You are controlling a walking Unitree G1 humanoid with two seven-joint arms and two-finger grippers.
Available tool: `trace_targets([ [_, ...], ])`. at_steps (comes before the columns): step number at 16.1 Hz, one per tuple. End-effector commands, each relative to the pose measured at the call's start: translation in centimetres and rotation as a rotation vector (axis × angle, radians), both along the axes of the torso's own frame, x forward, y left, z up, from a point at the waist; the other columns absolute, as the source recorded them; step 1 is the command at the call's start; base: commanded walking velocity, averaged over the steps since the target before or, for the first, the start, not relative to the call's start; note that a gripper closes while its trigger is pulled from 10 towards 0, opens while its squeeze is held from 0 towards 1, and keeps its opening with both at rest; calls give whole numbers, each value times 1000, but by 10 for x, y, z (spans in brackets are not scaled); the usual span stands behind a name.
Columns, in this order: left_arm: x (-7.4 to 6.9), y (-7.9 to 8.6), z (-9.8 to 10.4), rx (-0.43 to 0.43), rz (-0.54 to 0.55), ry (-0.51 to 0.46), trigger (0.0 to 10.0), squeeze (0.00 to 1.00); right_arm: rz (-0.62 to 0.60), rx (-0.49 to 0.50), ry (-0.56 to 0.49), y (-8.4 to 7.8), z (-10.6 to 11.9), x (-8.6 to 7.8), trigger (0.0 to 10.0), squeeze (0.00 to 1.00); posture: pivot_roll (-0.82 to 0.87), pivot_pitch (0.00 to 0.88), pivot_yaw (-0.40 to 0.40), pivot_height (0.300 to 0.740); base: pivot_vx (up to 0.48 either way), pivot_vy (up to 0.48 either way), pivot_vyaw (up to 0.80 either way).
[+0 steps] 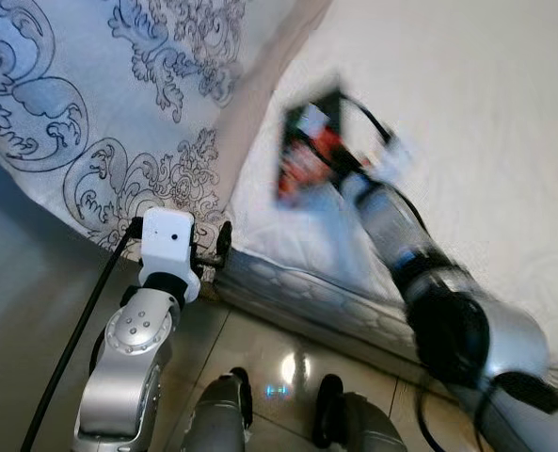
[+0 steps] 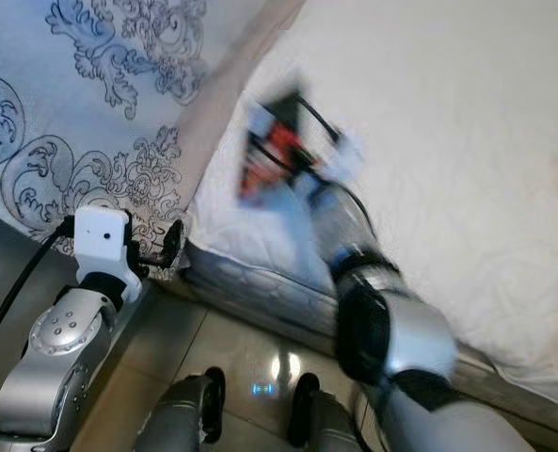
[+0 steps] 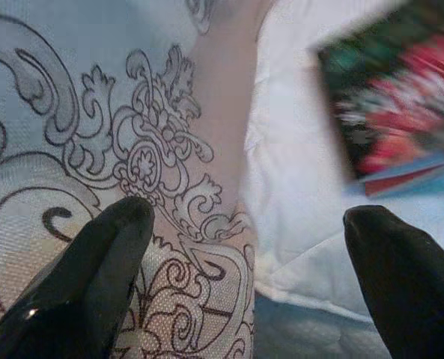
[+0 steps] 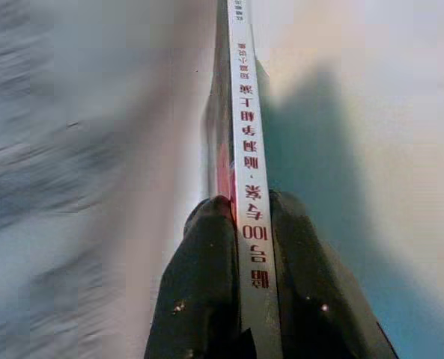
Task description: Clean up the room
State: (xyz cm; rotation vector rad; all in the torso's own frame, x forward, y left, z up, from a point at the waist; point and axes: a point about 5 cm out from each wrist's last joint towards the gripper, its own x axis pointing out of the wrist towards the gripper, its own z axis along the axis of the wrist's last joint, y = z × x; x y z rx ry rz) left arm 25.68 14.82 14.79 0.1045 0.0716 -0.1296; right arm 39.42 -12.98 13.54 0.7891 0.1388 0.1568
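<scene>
A thin book point(image 1: 302, 151) with a dark, red-patterned cover hangs above the white mattress point(image 1: 467, 122), blurred by motion. My right gripper point(image 4: 253, 224) is shut on it, its black fingers point(image 4: 199, 292) pressed to both sides of the white spine point(image 4: 245, 112) with red print. In the left wrist view the book point(image 3: 394, 105) lies ahead and to one side over the white sheet. My left gripper point(image 3: 248, 247) is open, held low at the bed's corner point(image 1: 224, 247), against the patterned quilt point(image 1: 90, 104).
A blue-and-white quilt with scroll patterns drapes over the bed's left part point(image 2: 100, 122). The mattress edge point(image 1: 307, 297) runs diagonally in front of me. Glossy tiled floor point(image 1: 288, 363) lies below, with my legs point(image 1: 222, 414) close to the bed.
</scene>
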Motion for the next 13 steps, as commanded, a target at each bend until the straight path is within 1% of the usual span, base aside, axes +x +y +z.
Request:
trace_targets([
  [1, -6, 1, 1, 10, -2, 3, 10000, 0, -43, -27, 154, -8, -39, -17, 0, 0, 435, 297, -3, 740, 0, 0, 0],
  [2, -8, 1, 1, 18, -6, 7, 10000, 0, -106, -62, 245, -24, -64, -32, 0, 0, 448, 305, 3, 740, 0, 0, 0],
  [3, -9, 2, 1, 21, -8, 8, 10000, 0, -126, -72, 272, -29, -72, -37, 0, 0, 452, 307, 6, 740, 0, 0, 0],
  [4, -11, 0, 1, 30, -21, 12, 10000, 0, -177, -119, 345, -42, -91, -51, 0, 0, 453, 310, 18, 740, 0, 0, 0],
  [5, -12, -1, 1, 31, -32, 10, 10000, 0, -225, -145, 379, -53, -99, -58, 0, 0, 447, 305, 24, 740, 0, 0, 0],
  [6, -11, -2, 1, 31, -37, 8, 10000, 0, -247, -157, 385, -57, -100, -60, 0, 0, 443, 302, 27, 740, 0, 0, 0],
  [7, -8, -5, 3, 28, -58, -4, 10000, 0, -302, -241, 385, -74, -98, -61, 0, 0, 420, 285, 23, 740, 0, 0, 0],
  [9, -4, -7, 3, 24, -65, -12, 10000, 0, -326, -301, 357, -83, -90, -58, 0, 0, 403, 282, 23, 740, 0, 0, 0],
  [11, -2, -8, 2, 20, -69, -13, 10000, 0, -336, -312, 342, -83, -87, -55, 0, 0, 389, 276, 22, 740, 0, 0, 0],
  [12, -1, -10, 1, 19, -79, -14, 10000, 0, -342, -289, 345, -72, -87, -54, 0, 0, 383, 271, 22, 740, 0, 0, 0],
  [13, 0, -11, 1, 19, -86, -19, 10000, 0, -339, -246, 352, -62, -89, -53, 0, 0, 382, 266, 18, 740, 0, 0, 0],
])
